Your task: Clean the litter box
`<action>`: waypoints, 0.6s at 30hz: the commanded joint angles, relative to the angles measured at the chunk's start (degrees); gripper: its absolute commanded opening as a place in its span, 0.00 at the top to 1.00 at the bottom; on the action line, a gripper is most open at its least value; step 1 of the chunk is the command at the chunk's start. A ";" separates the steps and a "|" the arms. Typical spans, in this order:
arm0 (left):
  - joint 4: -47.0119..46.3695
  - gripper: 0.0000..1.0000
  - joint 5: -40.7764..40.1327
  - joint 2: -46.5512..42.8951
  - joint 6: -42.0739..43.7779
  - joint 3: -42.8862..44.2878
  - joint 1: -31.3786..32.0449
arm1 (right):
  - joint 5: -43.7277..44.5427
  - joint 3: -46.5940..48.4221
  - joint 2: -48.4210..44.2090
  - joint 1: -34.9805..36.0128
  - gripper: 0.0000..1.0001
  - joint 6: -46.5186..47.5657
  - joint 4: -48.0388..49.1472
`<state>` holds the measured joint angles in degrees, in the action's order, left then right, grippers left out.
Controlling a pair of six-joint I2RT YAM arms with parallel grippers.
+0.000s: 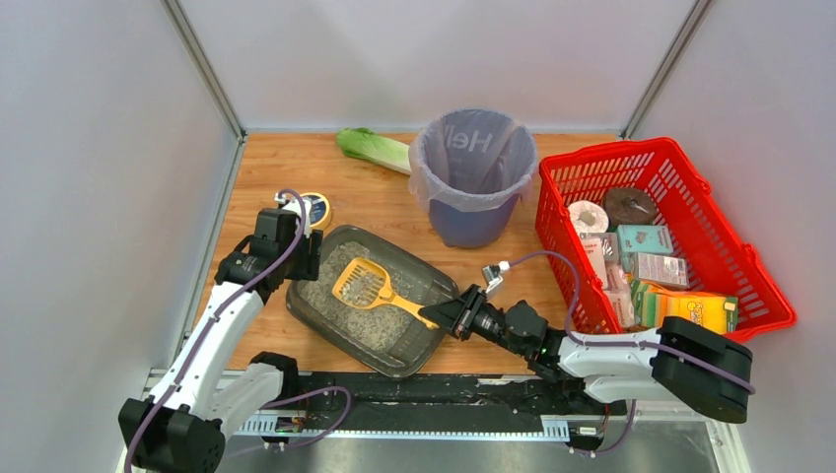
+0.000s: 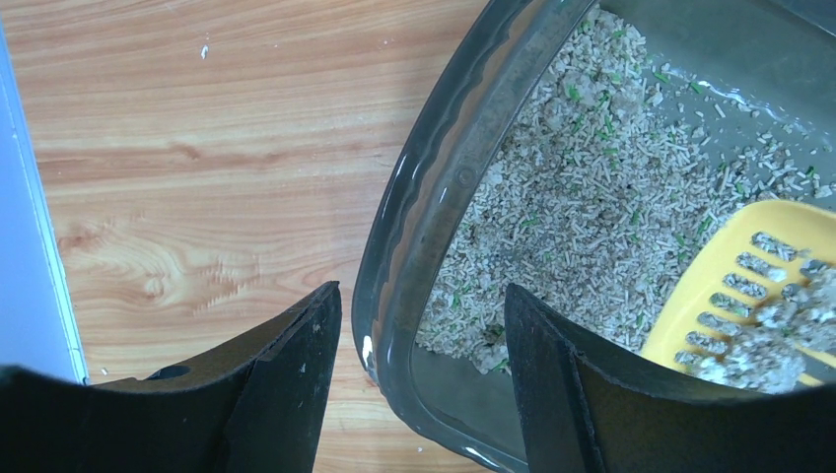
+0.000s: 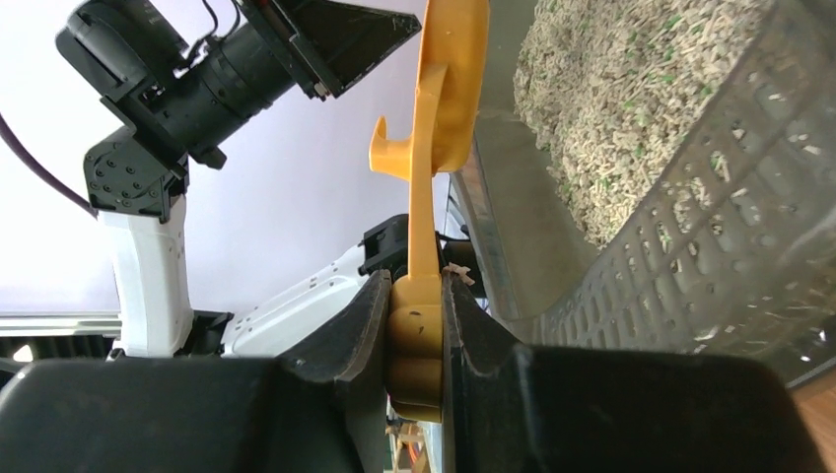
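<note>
Right gripper (image 3: 414,296) at the litter box's (image 2: 434,187) near-right edge, clamped on the yellow scoop's (image 1: 363,284) handle, scoop head holding clumps over the litter, left gripper (image 2: 422,294) spread astride the box's left rim, bag-lined bin (image 1: 473,177) beyond the box.

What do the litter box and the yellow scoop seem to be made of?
The litter box: seemingly plastic, dark grey, glossy and slightly translucent; its rim shines and the granules show dimly through the wall. The scoop: likely moulded plastic, yellow, smooth; one piece with cut slots and a hook on the handle.
</note>
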<state>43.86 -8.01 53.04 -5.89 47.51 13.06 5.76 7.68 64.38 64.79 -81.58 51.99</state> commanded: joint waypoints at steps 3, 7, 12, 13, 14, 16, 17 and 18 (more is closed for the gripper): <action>-1.49 0.30 0.54 -0.30 0.00 0.39 0.21 | 4.86 -0.64 -3.03 -0.64 1.00 -0.95 3.71; -1.84 0.30 0.63 -0.13 0.09 0.30 0.21 | -1.99 6.82 -3.38 -0.02 1.00 5.55 -8.02; -1.67 0.30 0.63 -0.30 0.09 0.22 0.21 | 2.70 3.19 -8.14 -0.99 1.00 4.74 -8.35; -1.84 0.30 0.71 -0.21 -0.08 0.13 0.21 | -1.24 6.09 -7.35 -0.73 1.00 5.98 -11.61; -1.93 0.30 0.72 -0.21 0.09 0.30 0.21 | -1.28 7.42 -7.16 -0.90 1.00 6.34 -13.56; -1.50 0.30 0.80 0.31 0.00 0.74 0.21 | 5.26 3.50 -9.09 -1.51 1.00 1.12 -11.57; -1.32 0.30 0.80 0.40 0.00 0.75 0.21 | 6.27 1.22 -9.18 -1.43 1.00 0.46 -7.90; -1.32 0.30 0.63 0.14 0.00 0.57 0.21 | 5.24 0.15 -8.40 -1.43 1.00 0.72 -2.91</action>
<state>43.86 -7.77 53.28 -5.89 47.51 13.06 7.05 11.27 56.73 63.77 -78.74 40.93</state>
